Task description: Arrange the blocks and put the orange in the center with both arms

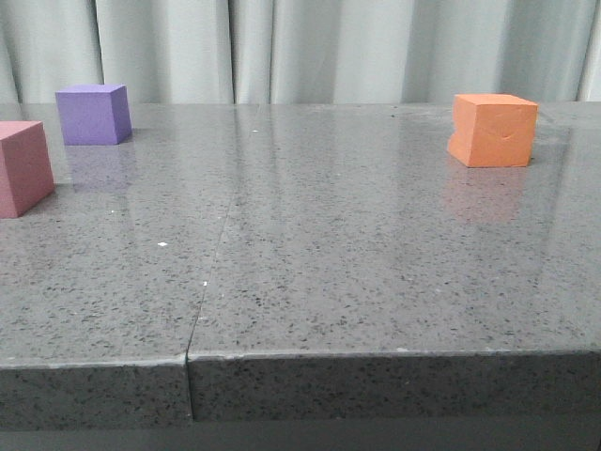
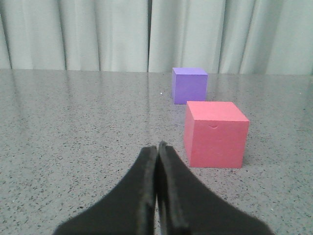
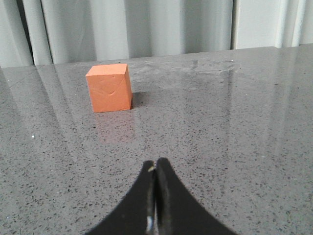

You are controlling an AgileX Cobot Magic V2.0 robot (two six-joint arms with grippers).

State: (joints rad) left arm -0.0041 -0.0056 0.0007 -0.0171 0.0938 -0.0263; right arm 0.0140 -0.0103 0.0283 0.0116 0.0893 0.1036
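**Cubes apart, both grippers closed and empty**

The orange cube (image 1: 494, 130) is seen far right on the grey table (image 1: 310, 282); the purple cube (image 1: 93, 114) and pink-red cube (image 1: 23, 167) are seen far left. The left gripper (image 2: 157, 147) and right gripper (image 3: 155, 164) are pressed closed, nothing held.

In the front view the pink block (image 1: 23, 168) is cut off by the left edge and neither arm shows, while each wrist view crops its gripper, left (image 2: 157, 147) and right (image 3: 156, 164), at the bottom edge.
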